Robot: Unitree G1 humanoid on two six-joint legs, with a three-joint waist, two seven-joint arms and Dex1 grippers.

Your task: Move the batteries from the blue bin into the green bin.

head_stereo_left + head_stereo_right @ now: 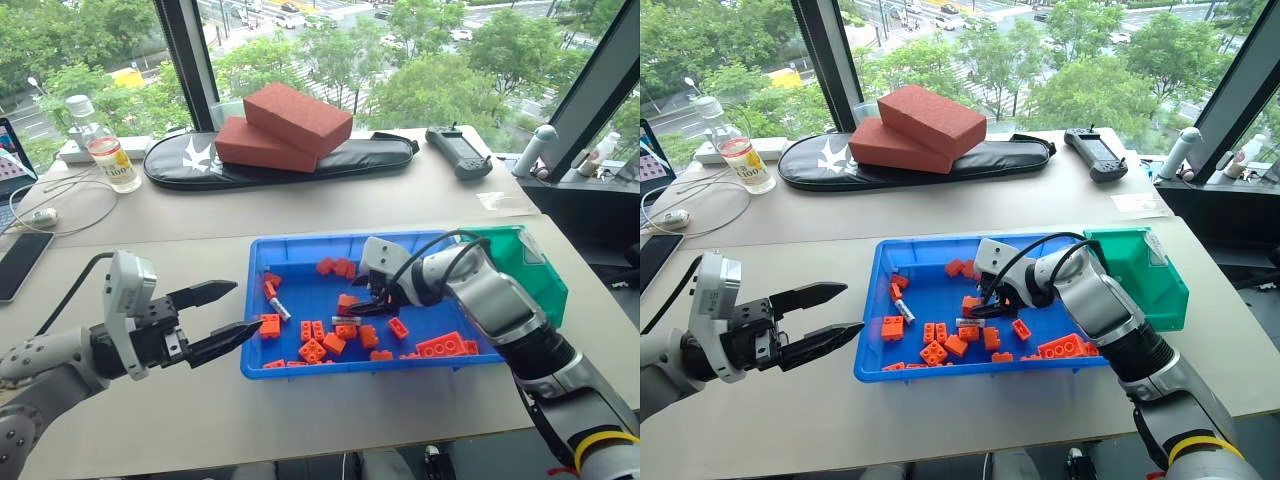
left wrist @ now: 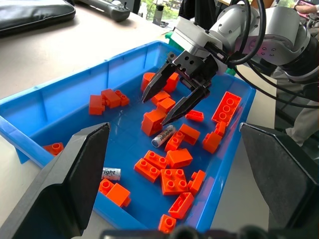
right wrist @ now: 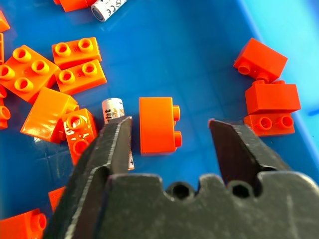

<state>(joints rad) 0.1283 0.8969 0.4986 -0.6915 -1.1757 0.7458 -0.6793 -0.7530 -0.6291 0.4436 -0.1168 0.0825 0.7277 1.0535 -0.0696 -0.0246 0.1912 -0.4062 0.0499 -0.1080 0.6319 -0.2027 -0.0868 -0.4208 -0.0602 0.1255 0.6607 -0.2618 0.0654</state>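
Down in the blue bin [image 1: 300, 300], right end effector [image 2: 172, 102] unclenched, fingers astride an orange brick [image 3: 157, 124].

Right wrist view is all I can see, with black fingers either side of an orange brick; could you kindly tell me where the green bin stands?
Observer: The deep green plastic bin stands just beyond the right end of the shallow blue plastic bin, beside the right arm.
Operator: Thank you. Whereabouts in the blue bin is my gripper?
Observer: The right gripper hangs over about the middle of it, with loose orange plastic bricks to both sides.
Operator: And where is the other arm, please?
Observer: The left gripper hovers open and empty at the blue bin's left edge.
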